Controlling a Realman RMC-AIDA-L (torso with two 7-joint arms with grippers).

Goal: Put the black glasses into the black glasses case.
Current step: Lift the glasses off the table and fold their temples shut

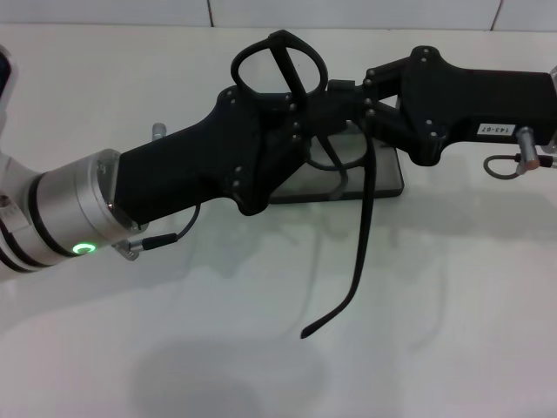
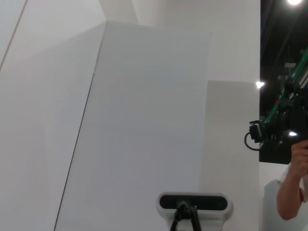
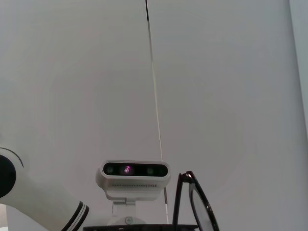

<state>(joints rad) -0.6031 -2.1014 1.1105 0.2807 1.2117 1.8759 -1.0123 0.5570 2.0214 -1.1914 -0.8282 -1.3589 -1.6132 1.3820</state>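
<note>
2 grippers, left [image 1: 300, 117] and right [image 1: 348, 96], are seen clamped on the glasses [image 1: 278, 65], held above the case [image 1: 383, 178]; 1 temple hangs below them.

White table [image 1: 261, 366] down below, smooth and flat, with soft grey shadows across it. Behind the table, a white tiled wall [image 1: 348, 10] with thin grey lines between the tiles.

Higher up in the left wrist view, plain white walls all around and a big white block [image 2: 149, 120] like a pillar, one side a bit greyer than the other. Off at the edge, a tall dark gap [image 2: 284, 48], black inside, with small bright lights [image 2: 294, 2] and a slanted green bar [image 2: 288, 91].

In the right wrist view, just one more white wall [image 3: 231, 96], evenly lit, with a thin dark line [image 3: 154, 86] running down it.
</note>
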